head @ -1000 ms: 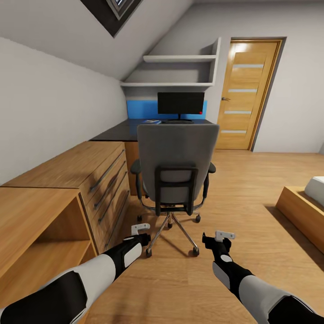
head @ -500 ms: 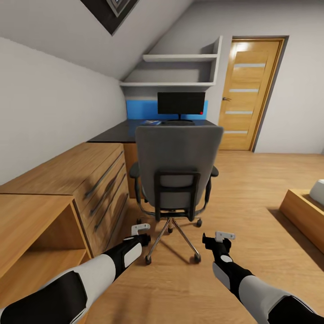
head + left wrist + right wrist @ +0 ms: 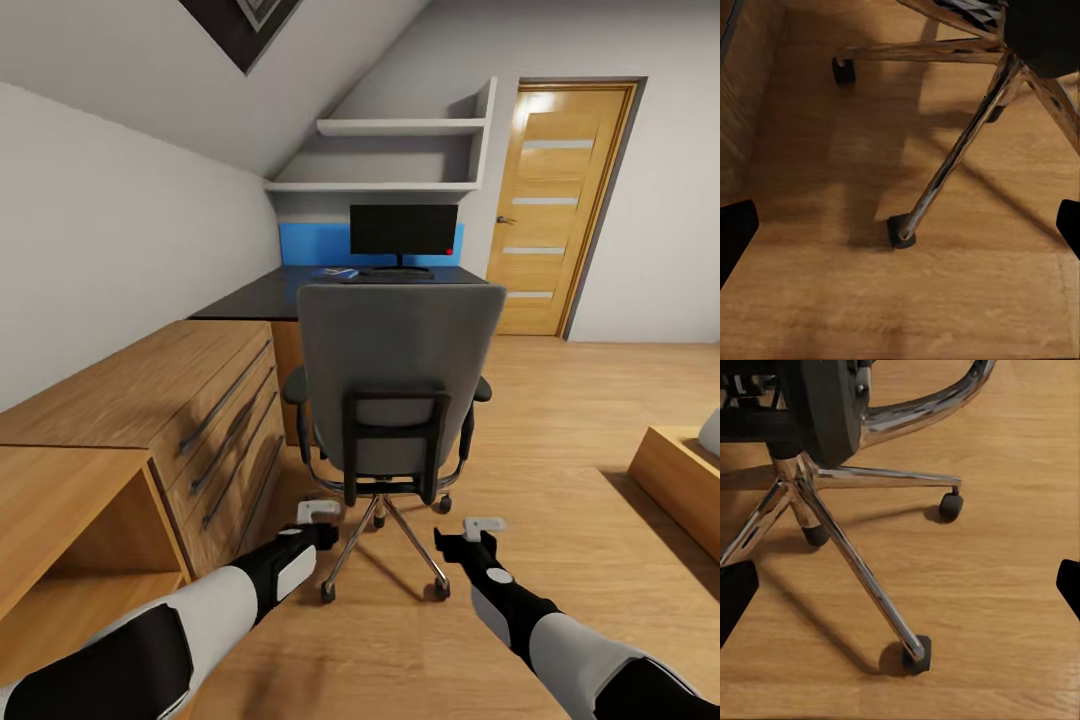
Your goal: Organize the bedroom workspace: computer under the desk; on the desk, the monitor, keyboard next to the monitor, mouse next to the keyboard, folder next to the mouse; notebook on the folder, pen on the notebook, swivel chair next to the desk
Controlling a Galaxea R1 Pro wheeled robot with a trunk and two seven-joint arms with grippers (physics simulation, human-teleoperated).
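Compared w/ a second ago the whole head view has shifted: the swivel chair [image 3: 392, 385] looks bigger and nearer and the bed corner at the right slides out, so the robot base rolled forward, not the furniture. The right arm also moved a little toward the left. For the task this means, I judge, an approach to the chair; its seat is hidden behind the backrest, so the folder cannot be confirmed. The chair is grey w/ black armrests and a chrome star base on castors [image 3: 900, 231], and it stands in front of the desk [image 3: 262, 295], back toward the robot. The monitor [image 3: 403, 229] stands on the far desk. The left gripper [image 3: 316, 520] and right gripper [image 3: 470, 534] both hold nothing, fingers spread wide over the floor.
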